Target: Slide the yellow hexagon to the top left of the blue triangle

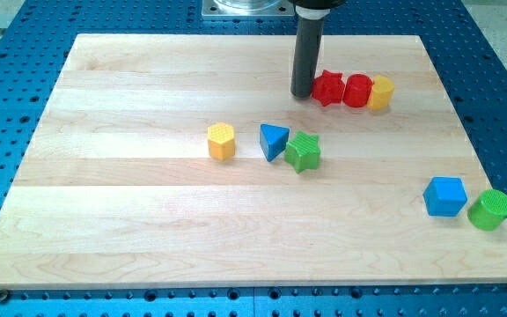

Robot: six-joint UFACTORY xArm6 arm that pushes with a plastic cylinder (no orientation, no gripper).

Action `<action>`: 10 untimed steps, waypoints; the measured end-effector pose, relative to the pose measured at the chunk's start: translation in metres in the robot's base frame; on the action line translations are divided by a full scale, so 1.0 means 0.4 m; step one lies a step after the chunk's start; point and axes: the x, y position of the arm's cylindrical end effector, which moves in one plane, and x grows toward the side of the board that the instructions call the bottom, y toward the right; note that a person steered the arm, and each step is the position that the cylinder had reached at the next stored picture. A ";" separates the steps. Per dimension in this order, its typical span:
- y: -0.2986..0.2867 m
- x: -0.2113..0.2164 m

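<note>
Tip: we are resting my tip (303, 94) near the view's top, just left of the red star (327, 88), and carrying no jaws, only a bare rod touching no task block.
Yellow hexagon: we are seeing the yellow hexagon (222, 141) mid-board, just left of the blue triangle (273, 141), level with it and apart from it.
Key relation: the hexagon is lying down and left of the tip, so we are judging that we need to come round below it before pushing upward.
Neighbours: the green star (303, 151) is touching the triangle's right side.
Risk: we are expecting little clearance beside the triangle.
</note>
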 end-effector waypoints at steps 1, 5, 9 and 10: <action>0.000 0.000; -0.504 0.306; -0.331 0.111; -0.331 0.087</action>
